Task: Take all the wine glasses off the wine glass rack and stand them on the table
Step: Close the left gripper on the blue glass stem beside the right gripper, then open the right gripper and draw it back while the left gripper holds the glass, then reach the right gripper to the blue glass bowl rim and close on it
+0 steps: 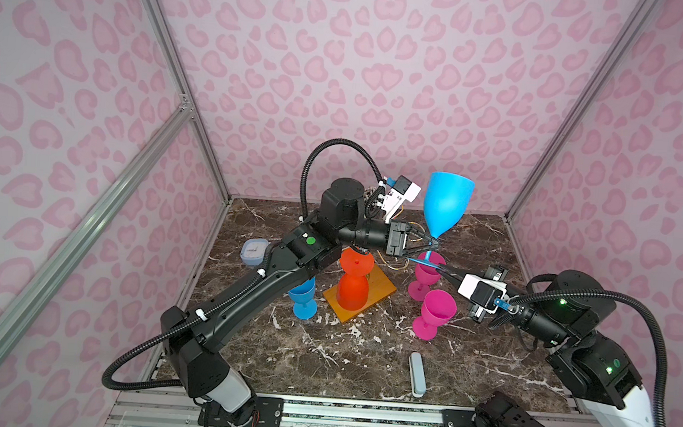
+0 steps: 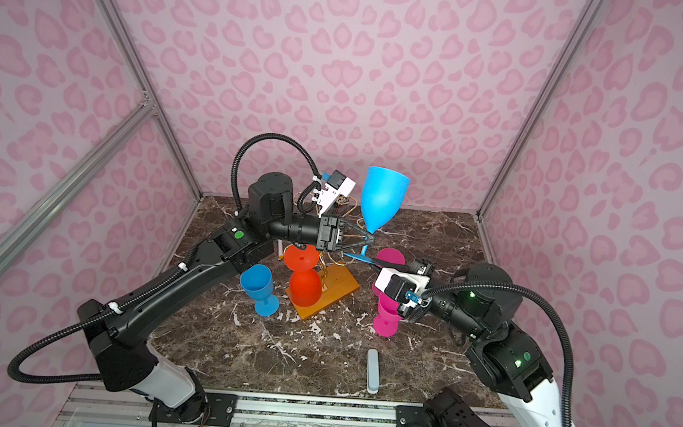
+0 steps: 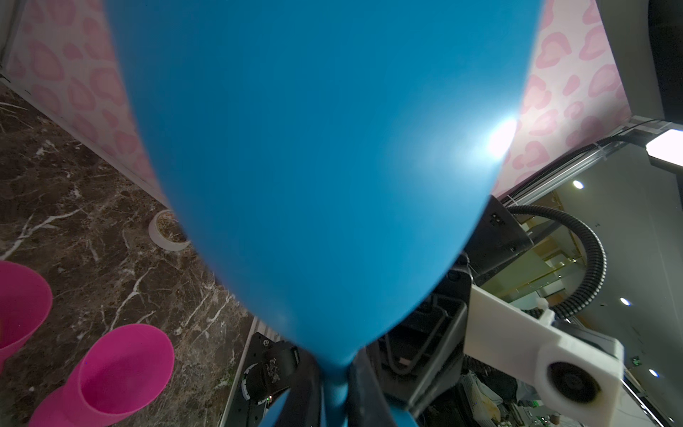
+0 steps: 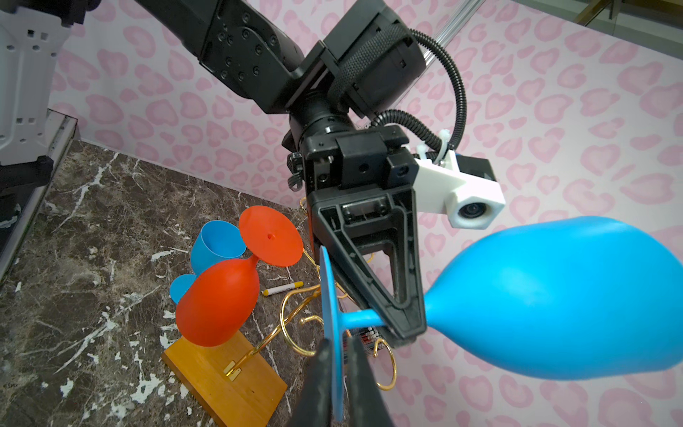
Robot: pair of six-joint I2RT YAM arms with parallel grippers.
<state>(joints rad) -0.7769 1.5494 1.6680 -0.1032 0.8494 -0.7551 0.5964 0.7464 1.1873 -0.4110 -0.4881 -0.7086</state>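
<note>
- Main step apparently done: blue glass (image 1: 446, 206) off the rack (image 1: 375, 293), touching none of the gold wire in the top views or the right wrist view.
- Held in the air, bowl up and tilted a little, above and just beside the rack's curled arms, over the back part of the table (image 1: 320, 359).
- Clamped on the stem, just under the bowl, by the left gripper (image 1: 435, 243). Seen closed tight there in the right wrist view and in both top views.
- Straddled at the flat foot by the right gripper (image 4: 337, 369), with jaws slightly parted on either side of the disc. Shows a sliver of gap on one side in the right wrist view, so judged loose rather than pinching.
- Looks like a hand-over between the two grippers, with the weight probably carried by the left one alone.
- Probably left to do: draw the right gripper back from the foot, then stand the glass on a bare patch of table. Best kept away from the two pink glasses (image 1: 438, 309) and the second blue glass (image 1: 302, 299) standing there.
- Also on the rack: a red glass (image 1: 352, 290), hung upside down. Cannot tell from the task whether that one counts as well.
</note>
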